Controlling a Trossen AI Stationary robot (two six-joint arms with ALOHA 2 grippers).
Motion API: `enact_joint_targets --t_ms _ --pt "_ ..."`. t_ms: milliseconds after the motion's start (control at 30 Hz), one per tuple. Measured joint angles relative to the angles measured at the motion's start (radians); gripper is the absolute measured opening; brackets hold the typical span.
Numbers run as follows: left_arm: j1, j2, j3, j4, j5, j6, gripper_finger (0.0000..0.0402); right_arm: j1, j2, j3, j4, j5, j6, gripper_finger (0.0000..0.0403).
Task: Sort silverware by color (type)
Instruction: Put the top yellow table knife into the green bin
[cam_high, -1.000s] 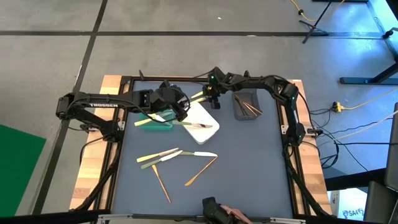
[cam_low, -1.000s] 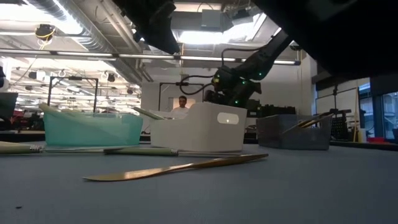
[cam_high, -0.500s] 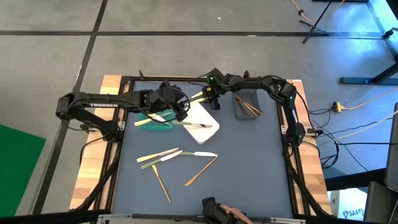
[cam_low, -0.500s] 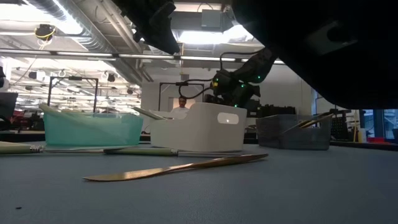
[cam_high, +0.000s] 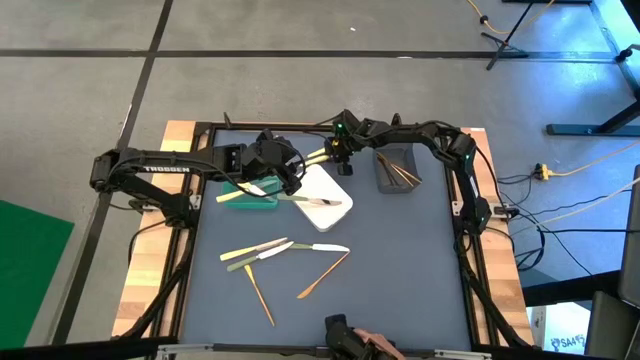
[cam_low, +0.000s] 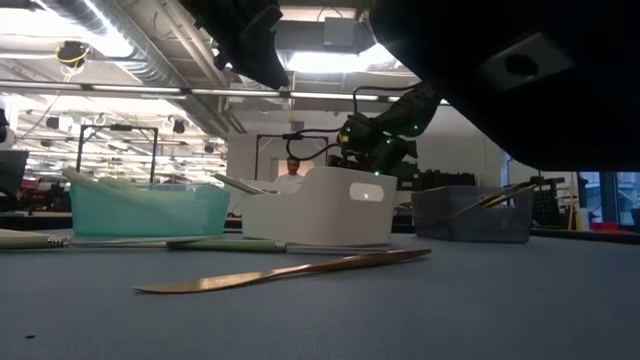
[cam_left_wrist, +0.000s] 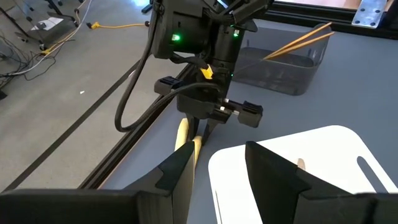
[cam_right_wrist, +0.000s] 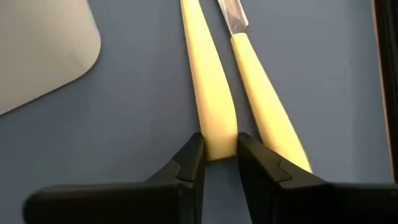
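Overhead, two dark arms reaching in over a grey table (cam_high: 400, 260) toward 12 o'clock. Left claw (cam_high: 285, 178) hanging over a green bin (cam_high: 250, 200) near 10 o'clock, fingers spread apart with nothing between them. Right claw (cam_high: 337, 155) pointing down at a pale yellow utensil (cam_high: 316, 156) at about 12 o'clock, just beyond a white bin (cam_high: 325, 195). Grey bin (cam_high: 398, 168) at 1 o'clock holding orange-brown utensils (cam_high: 404, 174). Loose pieces around the middle: a pale yellow and light green group (cam_high: 258, 251), a white knife (cam_high: 325, 248), two orange-brown pieces (cam_high: 322, 276) toward 6 o'clock.

Level with the tabletop, an orange-brown knife (cam_low: 285, 272) lying flat nearest the lens. Behind it the green bin (cam_low: 150, 208), white bin (cam_low: 320, 205) and grey bin (cam_low: 470, 212) in a row. Right arm (cam_low: 385, 130) dipping down behind the white bin; a person (cam_low: 291, 170) far back in the room.

From the left wrist, own fingers (cam_left_wrist: 180, 171) apart, bare. Beyond them, right claw (cam_left_wrist: 202, 127) pointing down onto the pale yellow utensil (cam_left_wrist: 181, 134) beside the white bin (cam_left_wrist: 311, 158).

From the right wrist, right claw (cam_right_wrist: 219, 155) closing on the end of a pale yellow handle (cam_right_wrist: 208, 93), both fingertips (cam_right_wrist: 189, 163) touching its sides. Second pale yellow utensil (cam_right_wrist: 264, 106) lying just beside it on the table.
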Motion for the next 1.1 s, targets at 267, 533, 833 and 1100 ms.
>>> enact_joint_targets --t_ms 267,533,833,1100 --pt "0.0 0.0 0.0 0.0 0.0 0.0 0.0137 -0.001 0.0 0.0 -0.001 0.001 0.0 0.0071" --pt "0.0 0.0 0.0 0.0 0.0 0.0 0.0137 0.0 -0.008 0.003 -0.058 0.042 -0.006 0.0058" --pt "0.0 0.0 0.0 0.0 -0.001 0.0 0.0137 0.0 -0.023 0.006 -0.191 0.131 -0.048 0.005" --pt "0.0 0.0 0.0 0.0 0.0 0.0 0.0137 -0.001 -0.063 0.002 -0.335 0.224 -0.051 0.0049"
